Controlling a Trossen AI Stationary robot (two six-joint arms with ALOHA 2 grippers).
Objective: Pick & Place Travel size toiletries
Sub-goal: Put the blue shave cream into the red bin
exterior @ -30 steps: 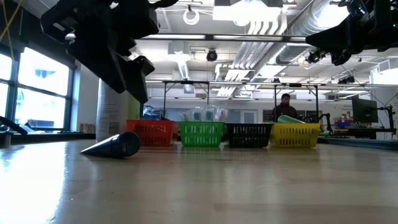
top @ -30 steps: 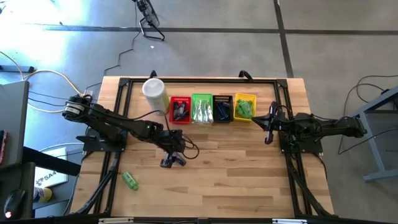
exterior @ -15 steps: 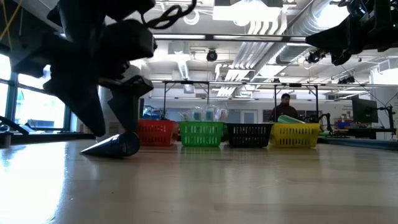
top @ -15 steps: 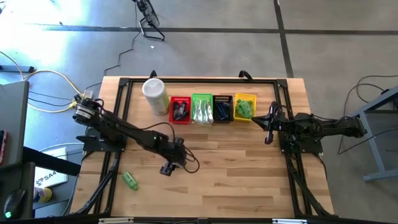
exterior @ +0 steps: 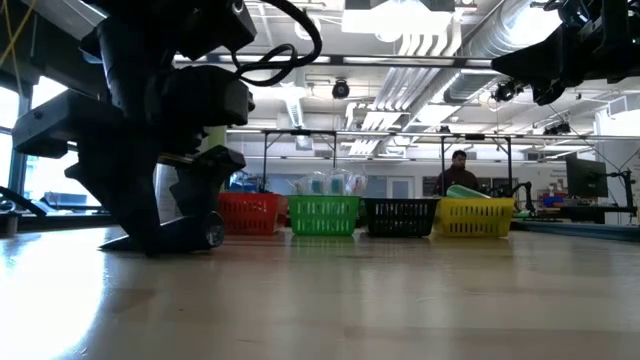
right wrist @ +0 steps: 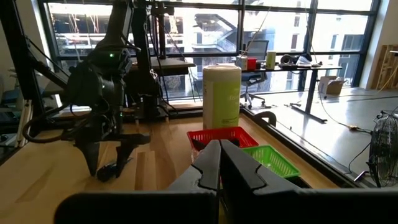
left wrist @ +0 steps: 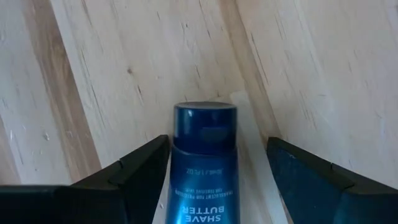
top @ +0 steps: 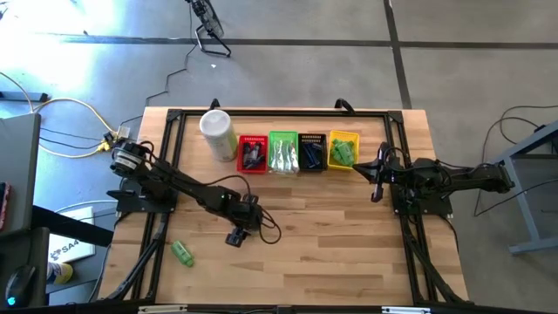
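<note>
High view: bare worktop [top: 331,244] lies open around the left gripper [top: 235,235], well clear of the baskets [top: 298,152]; a green bottle [top: 181,253] lies near the front-left edge. Low view: the left gripper's jaws reach the surface. Left wrist view: wide jaws flank a blue tube [left wrist: 202,163] reading "SHAVE BUTTER". Right wrist view: right gripper [right wrist: 219,163] closed, empty.

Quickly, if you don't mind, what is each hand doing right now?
Left hand: open, fingers either side of the blue tube, not closed on it.
Right hand: shut, empty.
</note>
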